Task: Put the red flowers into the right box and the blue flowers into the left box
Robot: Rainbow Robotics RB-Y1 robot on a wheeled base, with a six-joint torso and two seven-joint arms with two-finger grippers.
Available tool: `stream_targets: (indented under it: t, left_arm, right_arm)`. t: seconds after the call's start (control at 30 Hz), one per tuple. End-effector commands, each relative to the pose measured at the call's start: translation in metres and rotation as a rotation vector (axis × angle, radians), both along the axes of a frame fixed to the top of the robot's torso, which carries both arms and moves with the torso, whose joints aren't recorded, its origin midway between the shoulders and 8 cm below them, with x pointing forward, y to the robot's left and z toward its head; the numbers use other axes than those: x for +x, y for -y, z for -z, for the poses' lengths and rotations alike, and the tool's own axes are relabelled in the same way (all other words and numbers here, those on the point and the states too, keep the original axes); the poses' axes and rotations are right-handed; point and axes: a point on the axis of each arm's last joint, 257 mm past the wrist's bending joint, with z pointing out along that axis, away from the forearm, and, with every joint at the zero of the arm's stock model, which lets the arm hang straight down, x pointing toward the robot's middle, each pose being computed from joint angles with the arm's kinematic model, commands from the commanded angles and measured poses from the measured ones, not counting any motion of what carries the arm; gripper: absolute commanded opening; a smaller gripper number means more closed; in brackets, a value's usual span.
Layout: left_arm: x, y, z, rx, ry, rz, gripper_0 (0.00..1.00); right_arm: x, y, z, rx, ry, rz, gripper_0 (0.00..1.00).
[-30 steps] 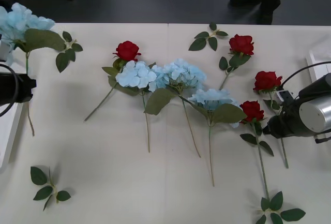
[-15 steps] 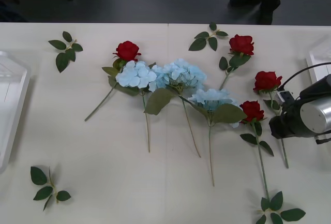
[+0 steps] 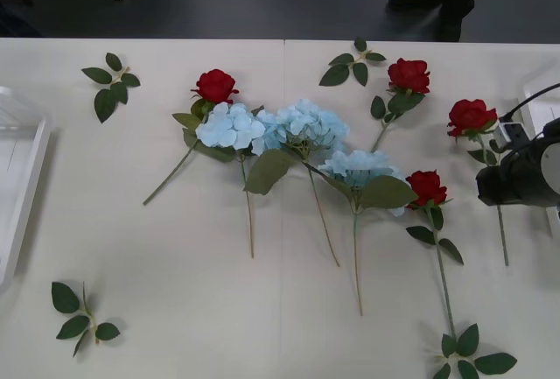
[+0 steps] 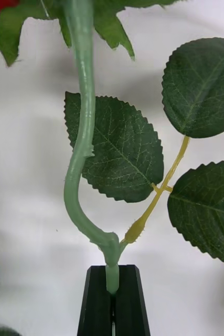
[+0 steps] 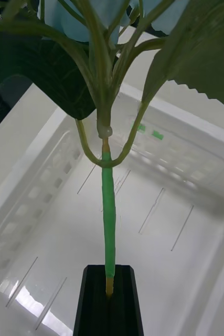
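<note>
The right end effector (image 4: pixel 112 299), at the desk's right edge, is clamped on the thin green stem of an artificial deep-red rose (image 3: pixel 472 117), whose head lies just left of the shallow white right box (image 3: pixel 549 112). The left end effector (image 5: pixel 109 302) is closed on the stem of a pale sky-blue hydrangea-like flower (image 5: pixel 107 220), held above the white plastic left box (image 5: pixel 159 210). On the white desk (image 3: pixel 175 309), three more blue clusters (image 3: pixel 302 127) lie in the middle with three red roses (image 3: pixel 215 87) around them and loose green leaf sprigs (image 3: pixel 109 81) near the edges.
</note>
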Motion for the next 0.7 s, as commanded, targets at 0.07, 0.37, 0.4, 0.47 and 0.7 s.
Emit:
stream_targets:
  t: [0.07, 0.37, 0.4, 0.47, 0.7]
  left_arm:
    - [0.014, -0.026, -0.012, 0.080, -0.006, 0.001, 0.00]
    - [0.028, -0.039, 0.026, 0.088, -0.056, 0.000, 0.00]
    - [0.029, -0.040, 0.033, 0.090, -0.066, 0.000, 0.00]
    - [0.031, -0.042, 0.042, 0.091, -0.076, 0.000, 0.00]
    - [0.036, -0.039, 0.055, 0.099, -0.098, 0.014, 0.01]
  right_arm:
    - [-0.002, 0.019, -0.065, -0.035, 0.030, -0.041, 0.00]
    - [-0.040, 0.080, -0.159, -0.086, -0.010, 0.024, 0.00]
    - [-0.044, 0.092, -0.175, -0.101, -0.007, 0.039, 0.00]
    - [-0.048, 0.109, -0.192, -0.126, -0.002, 0.066, 0.00]
    - [-0.038, 0.173, -0.213, -0.158, 0.072, 0.188, 0.00]
